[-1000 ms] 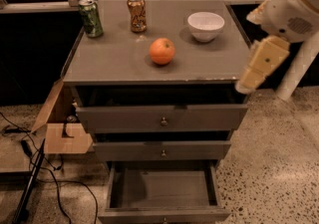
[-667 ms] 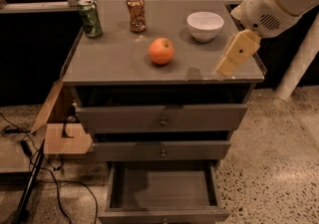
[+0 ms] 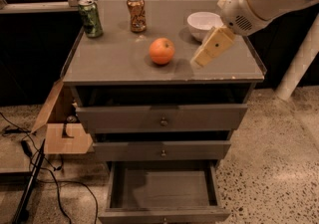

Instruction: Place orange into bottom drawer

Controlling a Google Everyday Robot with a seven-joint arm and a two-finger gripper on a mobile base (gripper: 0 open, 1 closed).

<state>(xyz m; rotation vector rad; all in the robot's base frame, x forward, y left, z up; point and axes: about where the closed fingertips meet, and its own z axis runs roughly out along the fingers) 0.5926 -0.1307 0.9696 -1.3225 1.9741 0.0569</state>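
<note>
The orange (image 3: 162, 51) is a round orange fruit resting on the grey cabinet top (image 3: 109, 63), near the middle. The bottom drawer (image 3: 163, 188) is pulled open below, with a plain grey floor and nothing in it. My gripper (image 3: 205, 55) hangs from the white arm at the upper right. It hovers well above the cabinet top, a short way to the right of the orange and in front of the white bowl (image 3: 203, 24). It does not touch the orange.
A green can (image 3: 90, 17) and an orange-copper can (image 3: 136, 13) stand at the back of the top. Two closed drawer fronts (image 3: 162, 118) lie above the open drawer. A cardboard box (image 3: 62, 128) and cables (image 3: 30, 168) lie on the floor at left.
The arm has swung left and forward from beyond the cabinet's right edge to over the top. The gripper is now much nearer the orange. The orange and drawer have not moved.
</note>
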